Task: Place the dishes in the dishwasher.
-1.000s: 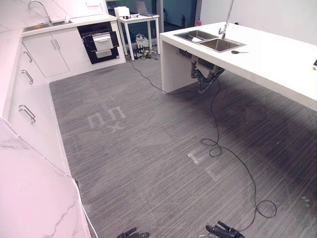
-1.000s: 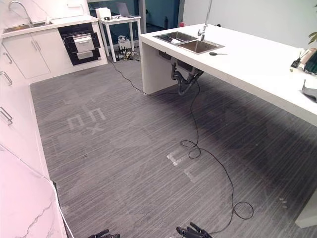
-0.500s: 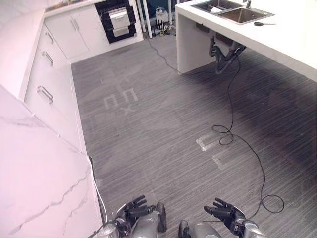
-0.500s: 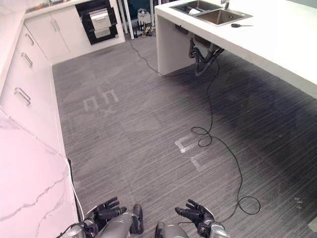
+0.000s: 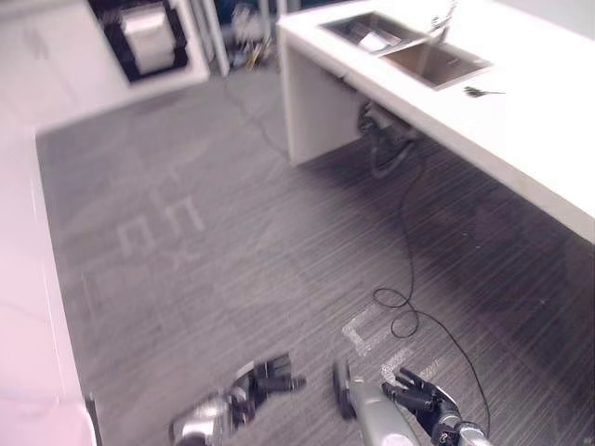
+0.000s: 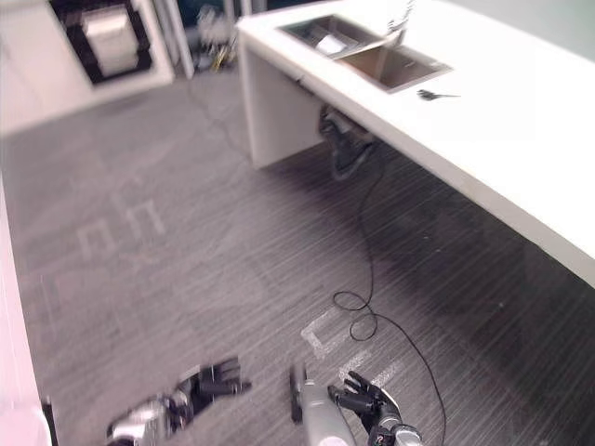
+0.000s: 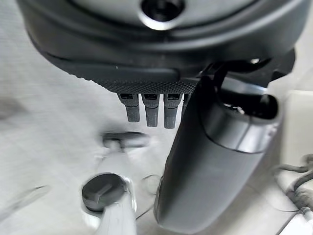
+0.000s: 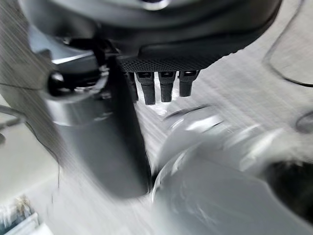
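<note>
Left hand (image 5: 265,381): low in the frame, left of centre, over the grey striped floor (image 5: 232,260). Fingers (image 7: 146,110) straight and relaxed, holding nothing; thumb stands out beside them in the left wrist view.

Right hand (image 5: 418,395): bottom of the frame, right of centre, also over the floor. Fingers (image 8: 161,88) spread and released, nothing in them. The two hands sit apart from each other.

Dishwasher (image 5: 139,37): dark open front set in the white cabinets (image 5: 46,74), upper left of the frame, with a pale rack or panel showing inside. Well apart from both hands.

Dishes: a pale item (image 5: 375,40) lies in the far basin of the sink, upper right of centre; too blurred to say what kind. Nothing of the sort is near the hands.

Sink (image 5: 437,63): double steel basin sunk in the white counter (image 5: 539,139), with a tap (image 5: 444,19) rising beside it at the top edge.

Small dark object (image 5: 483,91): on the counter just right of the sink; cannot tell what it is.

Pipes (image 5: 386,139): dark plumbing hanging under the sink, below the counter edge.

Floor marks: pale tape shapes (image 5: 158,228) at mid left, and another pair (image 5: 372,334) lower centre, just above the right hand.

Near counter (image 5: 23,316): white slab running down the left edge of the frame.
</note>
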